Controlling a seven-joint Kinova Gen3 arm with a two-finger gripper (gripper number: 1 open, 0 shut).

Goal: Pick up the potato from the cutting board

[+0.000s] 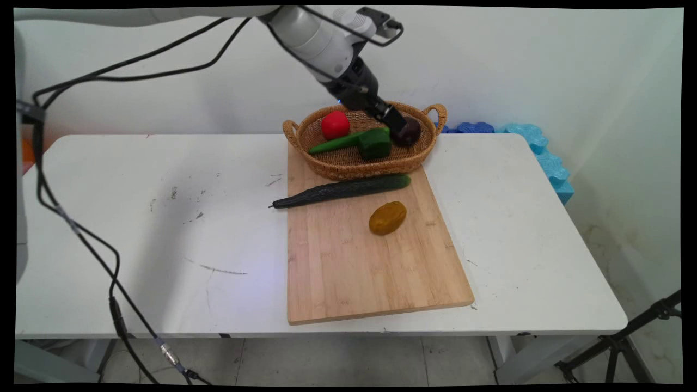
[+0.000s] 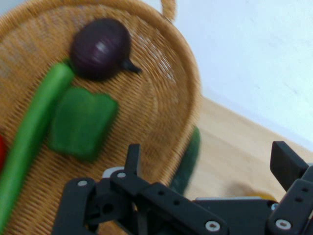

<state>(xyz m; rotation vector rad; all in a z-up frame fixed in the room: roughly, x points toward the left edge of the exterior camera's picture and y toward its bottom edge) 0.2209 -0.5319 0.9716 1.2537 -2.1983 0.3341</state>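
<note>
Black linkage is filling the bottom of the hand view, and the gripper (image 2: 208, 161) is standing wide open with nothing between its fingers (image 2: 133, 157): one fingertip is rising at the lower middle and the other at the right edge, well apart from it. In the main view the gripper (image 1: 396, 124) is hanging over the right part of a wicker basket (image 1: 348, 166), reaching down from the upper left, and its tip is lying just beside a dark purple onion (image 1: 409, 132).

Seen from the hand, the onion (image 2: 100, 48) is sitting at the far side of the basket (image 2: 166, 93), clear of both fingers and ahead of them to the left. Touching it is a long green pepper (image 2: 34, 127), and a blocky green bell pepper (image 2: 80, 122) is resting just beside that, between the onion and the linkage. In the main view a red tomato (image 1: 335, 124) is lying at the basket's left, with the long green pepper (image 1: 335, 143) and the bell pepper (image 1: 374, 143) in the middle.

The basket is standing on the far end of a wooden cutting board (image 1: 359, 267), which is lying on a white table (image 1: 136, 218). A dark green cucumber (image 1: 340, 190) is stretching across the board just in front of the basket, its thin end overhanging the board's left edge. A yellowish-brown potato (image 1: 387, 218) is lying on the board near the cucumber. Blue foam pieces (image 1: 539, 149) are showing beyond the table's far right corner.
</note>
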